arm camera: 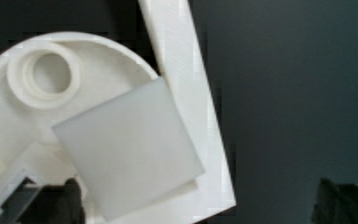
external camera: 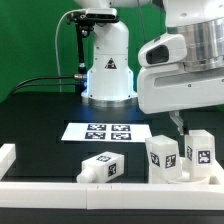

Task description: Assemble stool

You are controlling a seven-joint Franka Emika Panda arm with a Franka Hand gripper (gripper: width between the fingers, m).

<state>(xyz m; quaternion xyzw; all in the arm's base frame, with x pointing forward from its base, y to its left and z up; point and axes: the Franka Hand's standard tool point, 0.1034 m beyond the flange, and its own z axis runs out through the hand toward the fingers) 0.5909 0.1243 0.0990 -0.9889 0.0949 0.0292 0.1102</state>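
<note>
We judge the stool partly built, with two legs standing in the seat. On the worktop [external camera: 40,120] one leg [external camera: 100,167] lies on its side, and the two upright legs [external camera: 162,155] [external camera: 198,150] stand near it. The round seat [arm camera: 34,110] shows best in the wrist view, against a border rail [arm camera: 179,80], partly covered by a white block [arm camera: 131,150], probably a leg. The end effector [arm camera: 185,203] hangs wide open, gripping nothing.

Smooth white plastic legs [external camera: 162,155] and seat [arm camera: 19,125]; matt black table [external camera: 40,125].
</note>
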